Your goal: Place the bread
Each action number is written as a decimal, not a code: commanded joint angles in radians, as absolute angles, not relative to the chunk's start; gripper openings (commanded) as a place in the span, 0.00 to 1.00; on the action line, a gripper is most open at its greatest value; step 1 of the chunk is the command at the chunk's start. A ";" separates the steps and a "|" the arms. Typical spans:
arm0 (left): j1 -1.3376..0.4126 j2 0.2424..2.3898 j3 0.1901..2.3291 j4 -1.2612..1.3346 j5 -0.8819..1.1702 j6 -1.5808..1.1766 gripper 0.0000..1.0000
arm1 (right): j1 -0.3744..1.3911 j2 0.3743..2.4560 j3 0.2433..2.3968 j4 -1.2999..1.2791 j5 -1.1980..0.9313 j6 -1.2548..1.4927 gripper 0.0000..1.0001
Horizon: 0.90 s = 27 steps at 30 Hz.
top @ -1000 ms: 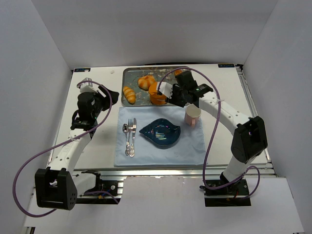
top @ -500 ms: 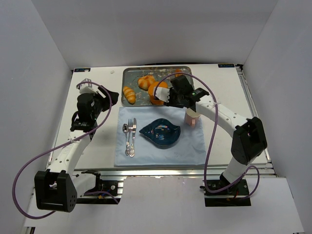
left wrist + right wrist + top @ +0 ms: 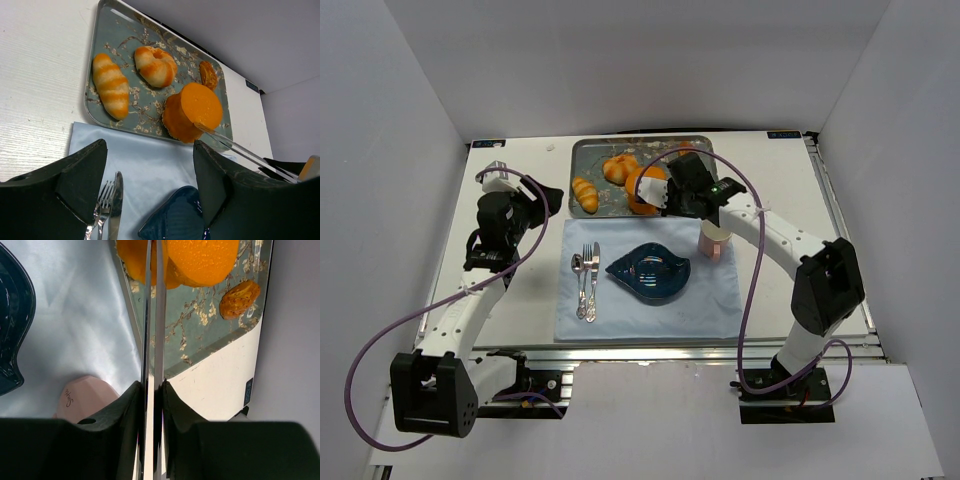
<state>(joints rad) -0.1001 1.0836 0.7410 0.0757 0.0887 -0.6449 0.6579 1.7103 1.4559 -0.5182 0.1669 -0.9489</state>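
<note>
Top external view is showing a metal tray [image 3: 605,203] with a blossom pattern lying at the far side of the table [image 3: 530,310], and four baked pieces are sitting in it. A striped roll [image 3: 585,193] is lying at its left end, a scored bun [image 3: 618,168] is resting further back, and a small brown pastry [image 3: 208,75] is sitting near the far right corner. The bread [image 3: 642,188] is sitting at the tray's near edge, right of the middle, just beyond a pale blue cloth [image 3: 650,315]. On that cloth a dark blue leaf-shaped plate [image 3: 650,272] is lying between the cutlery [image 3: 586,285] and a pink mug [image 3: 717,238].

The bread is looking like a thick round cylinder, bright orange, its flat top smooth with fine pitting, its wall darker and faintly ribbed.

The right gripper [image 3: 153,260] is reaching over the bread with its thin clear fingers drawn almost together, only a sliver between them. One finger is touching the bread's near rim, and I cannot tell whether they are pinching any of it. The left gripper [image 3: 150,150] is hanging left of the tray, jaws spread wide, holding nothing.
</note>
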 commanded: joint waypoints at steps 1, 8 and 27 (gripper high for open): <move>-0.103 1.052 0.729 0.089 0.077 -0.646 0.79 | 0.664 1.723 1.522 -0.549 0.175 -0.933 0.17; -0.103 1.054 0.733 0.091 0.078 -0.646 0.79 | 0.655 1.712 1.575 -0.565 0.129 -0.887 0.00; -0.103 1.062 0.741 0.094 0.081 -0.644 0.79 | 0.620 1.618 1.580 -0.446 0.049 -0.859 0.00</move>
